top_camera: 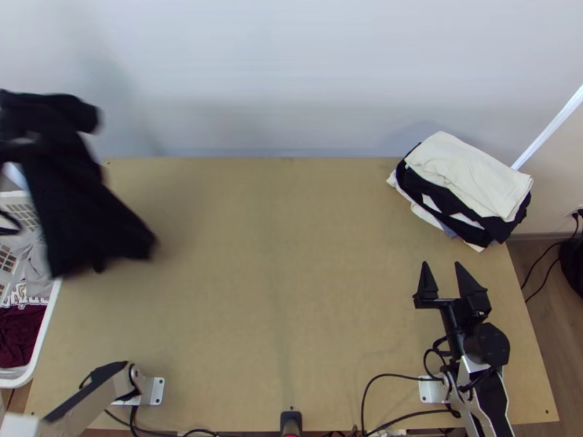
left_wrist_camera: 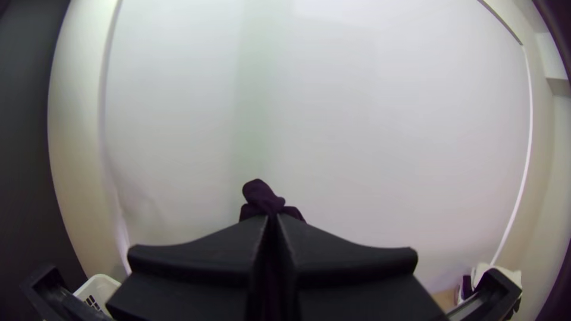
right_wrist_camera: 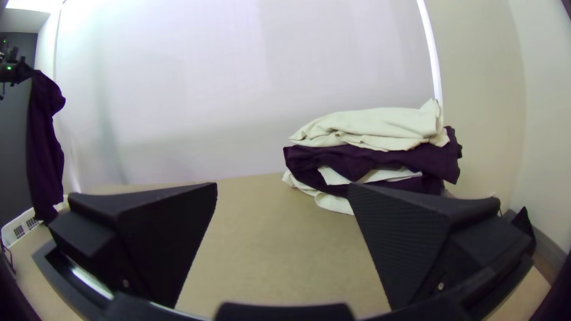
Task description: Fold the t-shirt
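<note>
Here we are at the light wooden worktop (top_camera: 277, 291), and the black cloth t-shirt (top_camera: 80, 197) hangs from the left gripper (top_camera: 16, 150) at the far left. We see the left jaws pressed together, pinching a bunched bit of the shirt; a small knot of cloth pokes out past their tips in the left wrist view. Which part of the shirt that is, we cannot tell. The rest drops in a long, loose, unfolded length, its lower end over the worktop's left side.

Over on our right, the right gripper (top_camera: 442, 266) sits above the worktop with its 2 jaws spread wide apart. Beyond it, at the far right corner, we have 1 stack of folded cream and black garments (top_camera: 470, 178), a cream piece on top, black just under it, paler layers lower down.

And to the left, beside the worktop, we spot 1 white plastic basket (top_camera: 44, 335) with slotted sides, holding a crumpled maroon cloth (top_camera: 18, 339) and a grey cloth (top_camera: 35, 266).
</note>
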You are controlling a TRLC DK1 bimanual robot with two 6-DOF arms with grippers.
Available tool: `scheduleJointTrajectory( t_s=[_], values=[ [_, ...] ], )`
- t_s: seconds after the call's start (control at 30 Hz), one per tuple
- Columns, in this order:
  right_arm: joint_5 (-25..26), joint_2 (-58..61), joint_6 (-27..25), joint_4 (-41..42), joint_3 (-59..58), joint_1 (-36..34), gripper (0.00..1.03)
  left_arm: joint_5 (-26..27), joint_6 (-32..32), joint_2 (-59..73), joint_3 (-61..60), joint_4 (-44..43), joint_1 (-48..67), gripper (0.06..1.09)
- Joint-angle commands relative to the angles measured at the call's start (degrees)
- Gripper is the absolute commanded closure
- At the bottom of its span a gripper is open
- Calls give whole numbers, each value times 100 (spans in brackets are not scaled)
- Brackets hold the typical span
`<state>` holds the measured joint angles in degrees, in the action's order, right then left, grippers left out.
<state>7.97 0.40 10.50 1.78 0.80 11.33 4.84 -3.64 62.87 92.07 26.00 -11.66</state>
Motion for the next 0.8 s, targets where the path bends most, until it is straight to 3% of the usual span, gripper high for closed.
scheduleJointTrajectory(
  t_s=[0.0,0.13,0.3,0.77],
  values=[
    [12,-49,75,-73,-53,9,4,-625,276,-451,-506,-113,1280,105],
    [12,-49,75,-81,-53,9,4,-1864,355,-662,-1288,-86,3302,105],
    [12,-49,75,-73,-53,9,4,-2752,162,-618,-2202,-227,5024,105],
    [12,-49,75,-81,-53,9,4,-2866,-1218,1087,-2510,-341,7608,105]
  ],
)
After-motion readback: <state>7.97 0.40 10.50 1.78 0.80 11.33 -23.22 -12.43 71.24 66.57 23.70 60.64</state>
